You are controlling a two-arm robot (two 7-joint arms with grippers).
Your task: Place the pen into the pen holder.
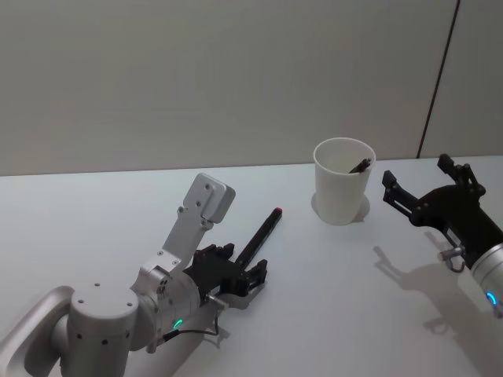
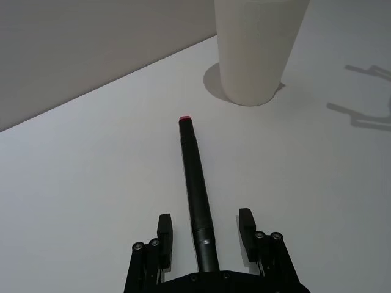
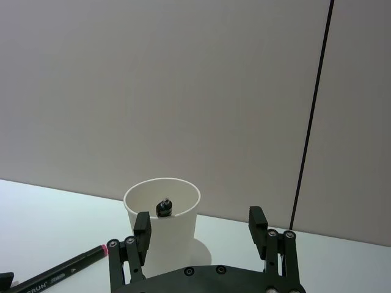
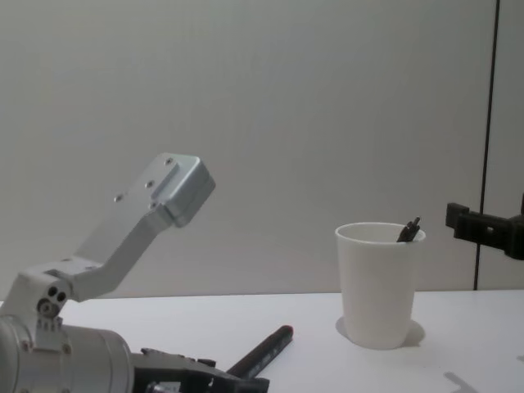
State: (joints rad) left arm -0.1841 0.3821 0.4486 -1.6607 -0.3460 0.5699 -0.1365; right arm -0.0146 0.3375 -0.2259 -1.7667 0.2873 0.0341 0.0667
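- My left gripper (image 1: 236, 273) sits at the lower left of the head view, low over the white table (image 1: 330, 306). Its jaws are spread and nothing is clamped yet.
- The pen (image 1: 262, 233) appears to lie flat on the table just left of centre, with its rear end between those jaws.
- Risk: I would be gripping the pen at its very end, so the long free part could sag or swivel in the lift.
- Risk: a sagging tip could strike the pen holder (image 1: 342, 192), a light paper cup, and tip it over.
- Risk: a dark pen-like object (image 1: 361, 166) already leans inside the rim and could block the way in.
- Risk: my right gripper (image 1: 416, 173), spread and empty at the right edge just beside the cup, could crowd the approach.
- The pen is slim, straight and black, with a small red end pointing towards the cup.
- The cup stands upright, right of centre.
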